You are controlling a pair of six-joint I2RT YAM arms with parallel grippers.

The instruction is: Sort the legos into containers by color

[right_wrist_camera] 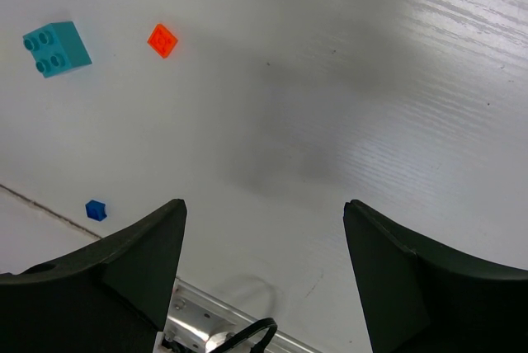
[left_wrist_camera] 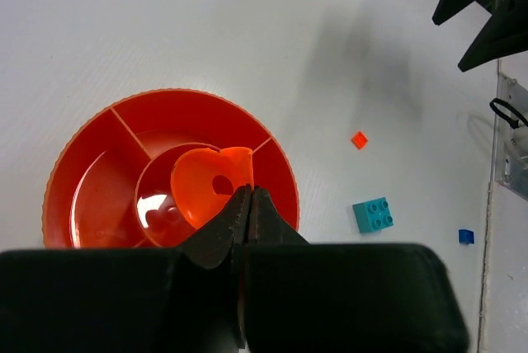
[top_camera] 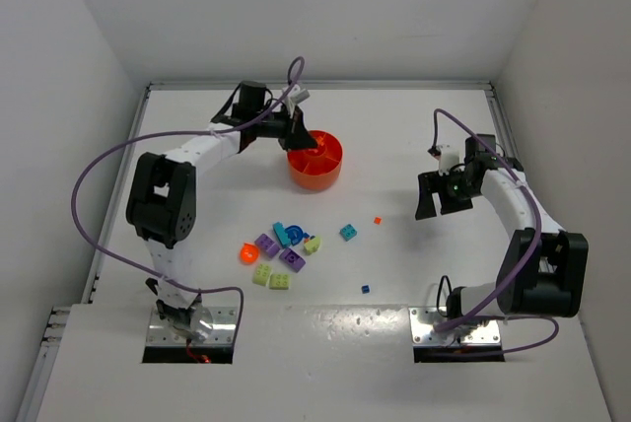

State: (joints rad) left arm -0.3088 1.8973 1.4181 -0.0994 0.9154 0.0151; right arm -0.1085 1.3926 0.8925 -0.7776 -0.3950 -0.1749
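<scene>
While over bowl (left_wrist_camera: 92, 198), lego (left_wrist_camera: 203, 181) in jaws

Your left arm (top_camera: 197, 156) rises from its base, folds at the elbow and stretches its forearm far out and in toward the middle. The wrist is bent so that the left gripper (left_wrist_camera: 247, 196) points mostly sideways. Its jaws are pinched together with barely a sliver between the tips, clamping the edge of an orange rounded piece (left_wrist_camera: 198, 181). Your right arm (top_camera: 518, 210) bends at the elbow on the outer side, and its forearm angles inward and away from you. The right gripper (right_wrist_camera: 264, 213) faces downward, its fingers spread wide apart.
</scene>
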